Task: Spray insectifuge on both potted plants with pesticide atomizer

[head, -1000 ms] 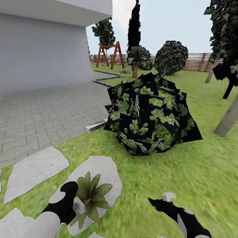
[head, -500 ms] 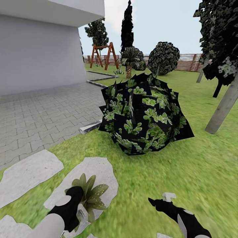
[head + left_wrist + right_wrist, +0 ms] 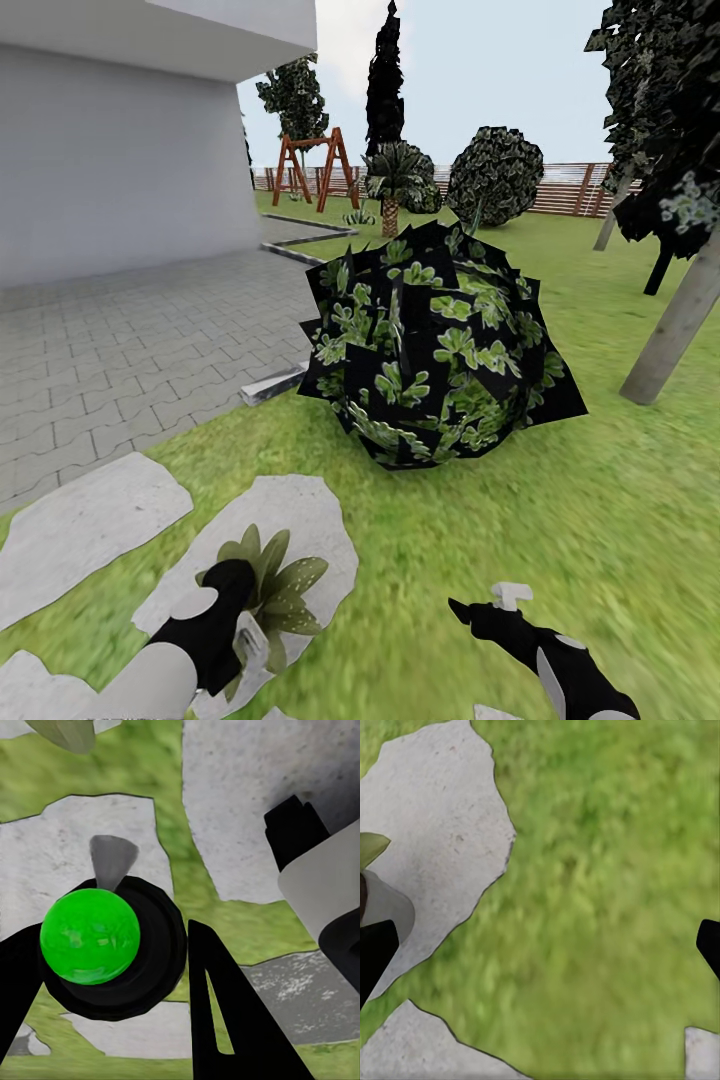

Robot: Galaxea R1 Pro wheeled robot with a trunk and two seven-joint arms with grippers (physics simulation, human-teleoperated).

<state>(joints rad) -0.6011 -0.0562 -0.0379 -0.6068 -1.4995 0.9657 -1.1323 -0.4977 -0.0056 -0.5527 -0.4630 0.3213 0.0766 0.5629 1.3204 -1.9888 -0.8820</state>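
One potted plant (image 3: pixel 272 585), a low rosette of pointed dull-green leaves, sits on a grey stepping stone (image 3: pixel 300 510) in the garden lawn (image 3: pixel 560 520); the second rosette is out of view. My left gripper (image 3: pixel 228 615) hangs at the rosette's near-left edge, a whitish piece at its tip. In the left wrist view its black fingers (image 3: pixel 225 1020) flank the pesticide atomizer (image 3: pixel 154 960), a dark round body with a bright green ball and a grey cone. My right gripper (image 3: pixel 483 600) hovers over grass, spread wide with nothing between its fingertips (image 3: pixel 375 952).
A big dark round bush (image 3: pixel 440 350) stands just ahead. A slanted tree trunk (image 3: pixel 675 330) is at the right, paved patio (image 3: pixel 130 340) and house wall (image 3: pixel 120 170) at the left. A brown slatted fence (image 3: pixel 590 190) closes the back. More stepping stones (image 3: pixel 90 530) lie at the left.
The camera swung, so the whole scene slid left. My left gripper moved closer in over the rosette. In the last half second my left arm shifted slightly; the right arm stayed put.
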